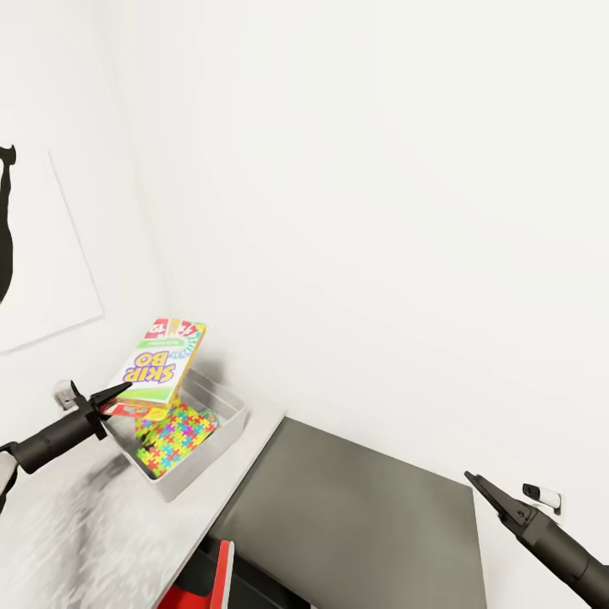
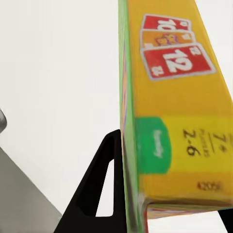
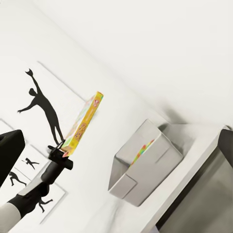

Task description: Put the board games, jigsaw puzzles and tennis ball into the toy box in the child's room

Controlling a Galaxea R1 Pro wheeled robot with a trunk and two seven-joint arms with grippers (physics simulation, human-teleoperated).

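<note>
The left gripper (image 1: 118,392) is clamped on the lower edge of the orange-yellow board game (image 1: 161,361), a flat box printed "SKIP BO", and holds it tilted in the air above the far end of the toy box (image 1: 222,431). In the left wrist view the box's yellow side (image 2: 179,111) fills the space between the two black fingers (image 2: 97,179), pressed against the one that shows fully. The right wrist view shows the same box (image 3: 83,124) standing on edge above the left gripper (image 3: 62,149), clear of the toy box (image 3: 145,170). The toy box sits on the pale table (image 1: 101,524), close to the white wall, and a jigsaw puzzle (image 1: 176,436) lies inside it. The right gripper (image 1: 484,491) hangs over the dark grey cabinet top (image 1: 364,516), well apart from the toy box, its fingers spread wide open and holding nothing.
</note>
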